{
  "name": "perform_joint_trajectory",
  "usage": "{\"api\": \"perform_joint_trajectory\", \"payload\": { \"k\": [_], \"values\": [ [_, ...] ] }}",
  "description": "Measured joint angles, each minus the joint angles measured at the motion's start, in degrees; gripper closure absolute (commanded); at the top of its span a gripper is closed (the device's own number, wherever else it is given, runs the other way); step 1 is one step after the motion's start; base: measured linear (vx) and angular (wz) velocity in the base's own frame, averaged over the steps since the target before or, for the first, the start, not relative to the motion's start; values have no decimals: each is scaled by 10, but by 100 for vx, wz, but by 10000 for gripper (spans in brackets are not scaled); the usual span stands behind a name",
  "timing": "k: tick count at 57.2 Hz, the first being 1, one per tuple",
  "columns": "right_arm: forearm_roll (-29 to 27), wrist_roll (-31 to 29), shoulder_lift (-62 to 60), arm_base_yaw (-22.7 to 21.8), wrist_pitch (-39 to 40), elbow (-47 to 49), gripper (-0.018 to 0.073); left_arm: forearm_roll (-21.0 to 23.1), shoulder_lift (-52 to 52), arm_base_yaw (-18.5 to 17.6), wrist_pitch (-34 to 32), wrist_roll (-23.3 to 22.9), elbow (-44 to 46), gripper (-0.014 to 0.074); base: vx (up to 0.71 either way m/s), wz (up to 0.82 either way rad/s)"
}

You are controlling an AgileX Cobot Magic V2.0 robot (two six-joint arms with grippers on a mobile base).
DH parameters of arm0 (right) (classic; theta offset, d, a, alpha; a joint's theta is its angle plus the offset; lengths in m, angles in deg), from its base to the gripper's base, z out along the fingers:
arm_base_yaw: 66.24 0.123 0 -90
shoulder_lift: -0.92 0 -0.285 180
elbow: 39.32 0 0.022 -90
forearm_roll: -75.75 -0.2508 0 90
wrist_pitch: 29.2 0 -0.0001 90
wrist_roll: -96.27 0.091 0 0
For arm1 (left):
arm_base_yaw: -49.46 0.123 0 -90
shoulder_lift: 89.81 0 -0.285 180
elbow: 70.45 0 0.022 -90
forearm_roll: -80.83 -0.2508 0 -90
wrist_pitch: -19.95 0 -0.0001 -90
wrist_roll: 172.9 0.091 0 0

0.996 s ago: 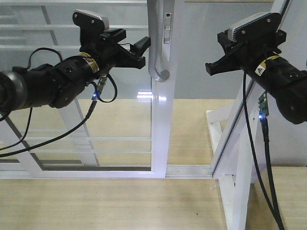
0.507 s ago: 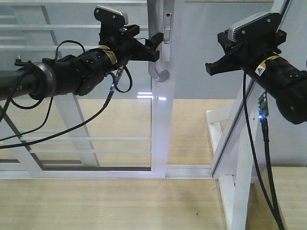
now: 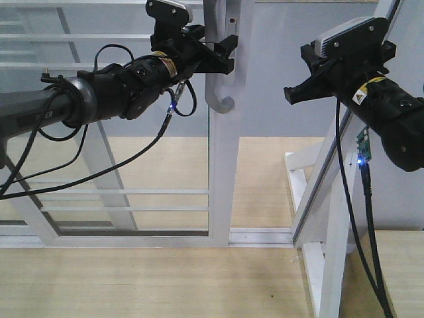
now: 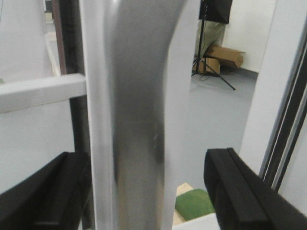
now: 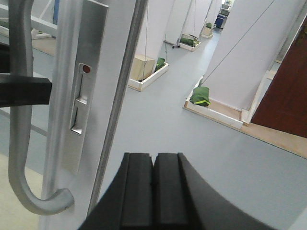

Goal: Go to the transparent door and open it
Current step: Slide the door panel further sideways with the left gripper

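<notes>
The transparent door point(image 3: 222, 179) stood directly ahead, its grey handle point(image 3: 211, 86) on the right stile. The left gripper point(image 3: 226, 54) straddled that handle with fingers spread, seemingly not yet touching it, placed to clamp. The right gripper point(image 5: 153, 184) waited aside, fingers pressed together and empty.

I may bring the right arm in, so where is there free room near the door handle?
Free: the gap between the stile of the white-framed glass door and the shut black right end effector, and the bare stile below the hook of the curved grey handle. Crowded: the handle's upper part, where the open black left end effector straddles it.
</notes>
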Motion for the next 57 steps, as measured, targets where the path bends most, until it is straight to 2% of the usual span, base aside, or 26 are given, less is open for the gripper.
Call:
{"api": "perform_joint_trajectory", "payload": {
  "k": [6, 18, 20, 22, 36, 57],
  "values": [
    [0, 0, 0, 0, 0, 0, 565, 0, 4, -1, 7, 0, 4, 23, 0, 0],
    [0, 0, 0, 0, 0, 0, 565, 2, 5, 0, 11, 0, 6, 165, 0, 0],
    [0, 0, 0, 0, 0, 0, 565, 3, 5, 0, 11, 0, 6, 200, 0, 0],
    [0, 0, 0, 0, 0, 0, 565, 3, 5, 0, 12, 1, 6, 280, 0, 0],
    [0, -1, 0, 0, 0, 0, 565, 3, 5, 0, 13, 14, 6, 596, 0, 0],
    [0, -2, 0, 0, 0, 0, 565, 14, 5, 2, 25, 15, 8, 600, 0, 0]
  ]
}}
